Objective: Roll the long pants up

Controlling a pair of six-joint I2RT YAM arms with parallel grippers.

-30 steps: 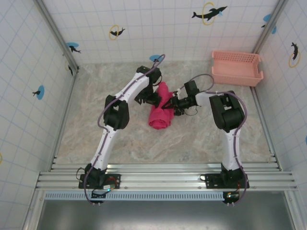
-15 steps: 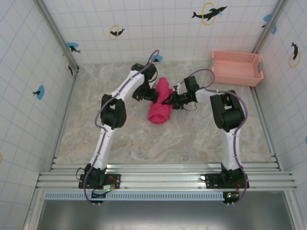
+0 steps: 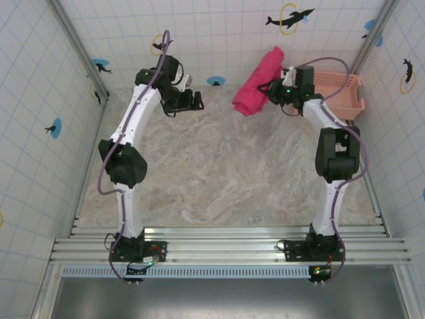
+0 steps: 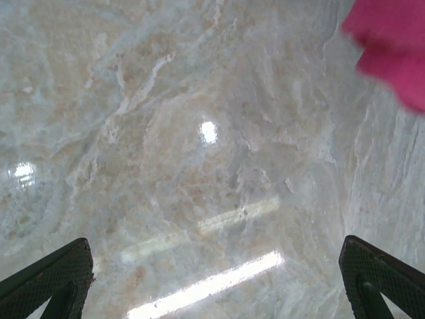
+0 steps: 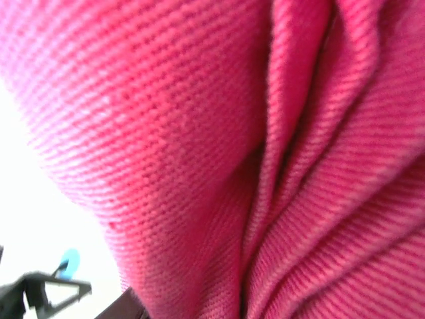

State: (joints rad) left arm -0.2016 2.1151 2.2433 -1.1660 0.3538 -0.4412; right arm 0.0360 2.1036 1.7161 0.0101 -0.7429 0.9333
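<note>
One compact bundle of bright magenta-red soft cloth, the long pants (image 3: 257,81): rolled into a thick, blunt-ended sausage, plain and unpatterned, tilted with the upper end toward the right. Hangs clear of the table, up against the far tiled wall, just left of the pale pink latticed plastic basket (image 3: 352,93). From the right wrist, shows close up as a fine ribbed knit, with deep rounded folds running lengthwise down the right half. From the left wrist, pokes in as a soft-edged red corner at top right.

Two white arms (image 3: 126,163) with dark joints, one gripper each. Right gripper (image 3: 271,92): pressed into the bundle's right flank and bearing its weight, so closed on the cloth; one black finger visible over the front of the fabric. Left gripper (image 3: 196,100): held over the far left of the table, well apart from the bundle, spread wide with nothing between. Two black fingers (image 4: 53,276) with a fine cross-hatched grip texture, at the lower corners of the left wrist view, bare table surface between them.

One table (image 3: 219,173): glossy marble-look slab, grey-beige with pale veins and bright lamp glints. One basket, rigid, rectangular, open-topped, in the far right corner, partly hidden behind an arm. White square-tiled walls (image 3: 219,33), dotted with small dark dolphin stickers (image 3: 291,18) ringed in blue or yellow.
</note>
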